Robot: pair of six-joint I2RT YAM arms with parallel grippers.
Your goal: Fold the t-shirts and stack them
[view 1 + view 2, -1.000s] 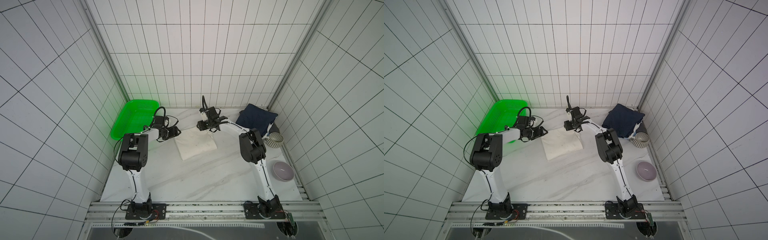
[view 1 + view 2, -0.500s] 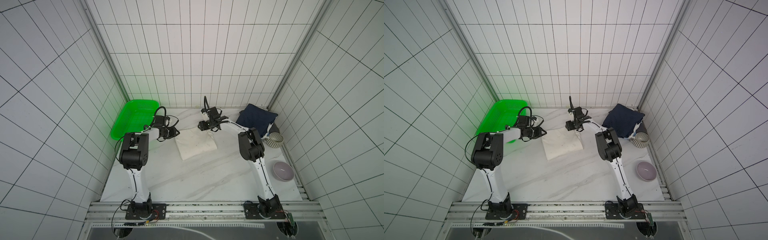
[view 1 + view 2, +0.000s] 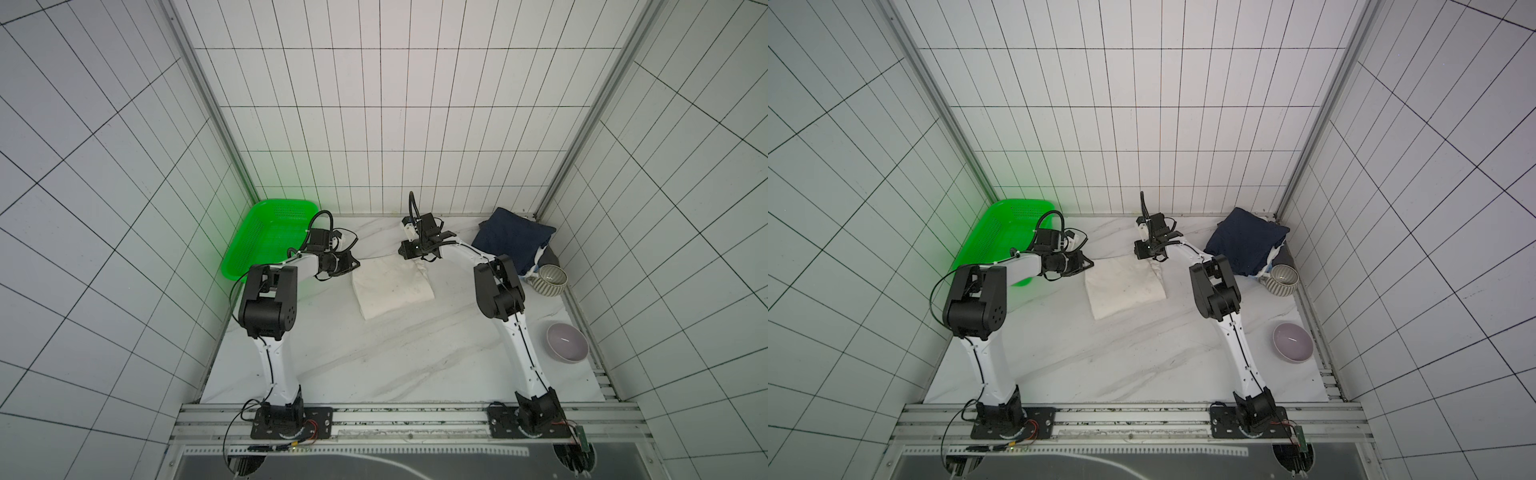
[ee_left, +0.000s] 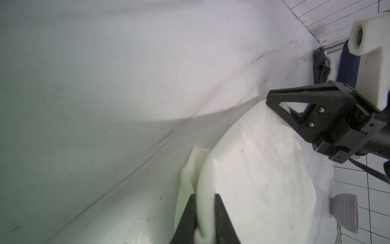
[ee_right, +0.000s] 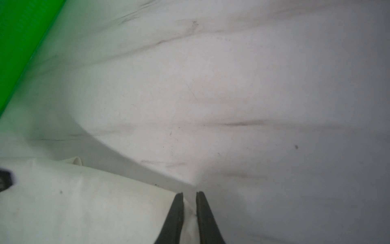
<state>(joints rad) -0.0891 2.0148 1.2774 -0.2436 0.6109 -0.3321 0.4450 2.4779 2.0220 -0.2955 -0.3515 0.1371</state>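
A folded cream-white t-shirt (image 3: 390, 286) (image 3: 1125, 286) lies mid-table in both top views. My left gripper (image 3: 353, 262) (image 4: 205, 213) is shut on its far left corner; the wrist view shows a thick fold of cloth pinched between the black fingers (image 4: 187, 219). My right gripper (image 3: 417, 259) (image 5: 189, 198) is shut on the shirt's far right corner, with a thin edge of cloth between its fingertips. The right gripper (image 4: 295, 105) also shows in the left wrist view, on the cloth's far end. A folded navy t-shirt (image 3: 513, 239) (image 3: 1246, 241) tops a pile at the back right, with white and light-blue edges under it.
A green basket (image 3: 266, 241) (image 3: 992, 241) leans in the back left corner. A ribbed grey-white bowl (image 3: 548, 280) sits by the right wall next to the pile. A lilac bowl (image 3: 567, 343) (image 3: 1292, 343) stands nearer the front right. The marble table (image 3: 374, 365) spreads toward the front rail.
Both grippers have closed on the cream-white shirt's far corners. The arms have barely shifted.
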